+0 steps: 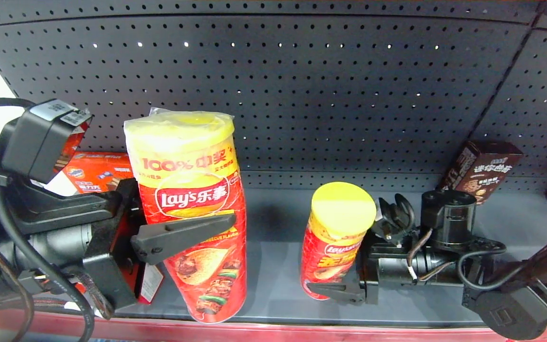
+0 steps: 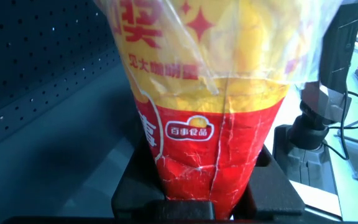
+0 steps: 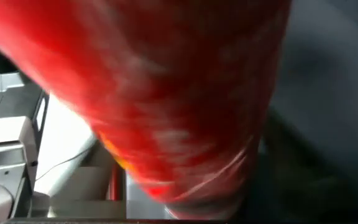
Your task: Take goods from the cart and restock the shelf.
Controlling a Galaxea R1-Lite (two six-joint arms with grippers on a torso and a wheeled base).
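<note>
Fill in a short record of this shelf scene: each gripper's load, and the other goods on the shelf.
Left gripper: shut on the tall chip can, upright near the front edge of the shelf
Right gripper: open around the short chip can, upright, mid-shelf
Other goods: orange box at back left; brown box, tilted, at back right

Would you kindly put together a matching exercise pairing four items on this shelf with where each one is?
Things:
1. tall crisp can
2. short crisp can
3. orange box
4. brown box

Places:
A. leaning on the pegboard, to the right
B. between the jaws of the right gripper
C. at the back, behind the left gripper
D. between the left gripper's jaws

Pairs: 1-D, 2-B, 3-C, 4-A.
</note>
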